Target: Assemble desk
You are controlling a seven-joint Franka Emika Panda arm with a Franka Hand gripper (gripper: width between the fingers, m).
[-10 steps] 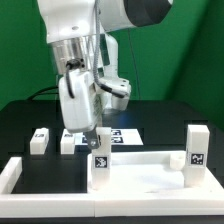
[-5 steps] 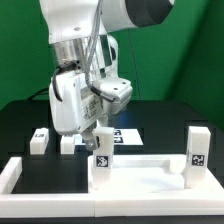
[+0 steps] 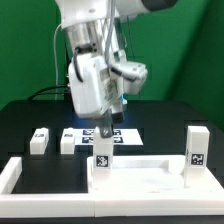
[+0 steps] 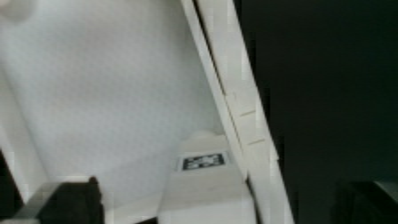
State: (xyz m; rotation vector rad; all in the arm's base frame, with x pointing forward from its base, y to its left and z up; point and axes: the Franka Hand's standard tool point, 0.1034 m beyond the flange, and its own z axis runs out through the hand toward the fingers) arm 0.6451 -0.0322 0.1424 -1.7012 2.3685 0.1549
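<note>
My gripper point(image 3: 103, 129) hangs just above a leg point(image 3: 101, 153) of the desk. Its jaws stand apart and nothing is clamped between them. In the wrist view one dark finger point(image 4: 71, 203) shows over the white desk top point(image 3: 140, 172). The desk top lies near the front edge of the table point(image 3: 170, 115), with its rim upward. The leg stands upright on its near corner at the exterior view's left. A second leg point(image 3: 197, 148) stands upright on the near corner at the exterior view's right. A third leg point(image 3: 39, 141) and a fourth leg point(image 3: 68, 142) rest on the table side by side, toward the exterior view's left, apart from the desk top.
</note>
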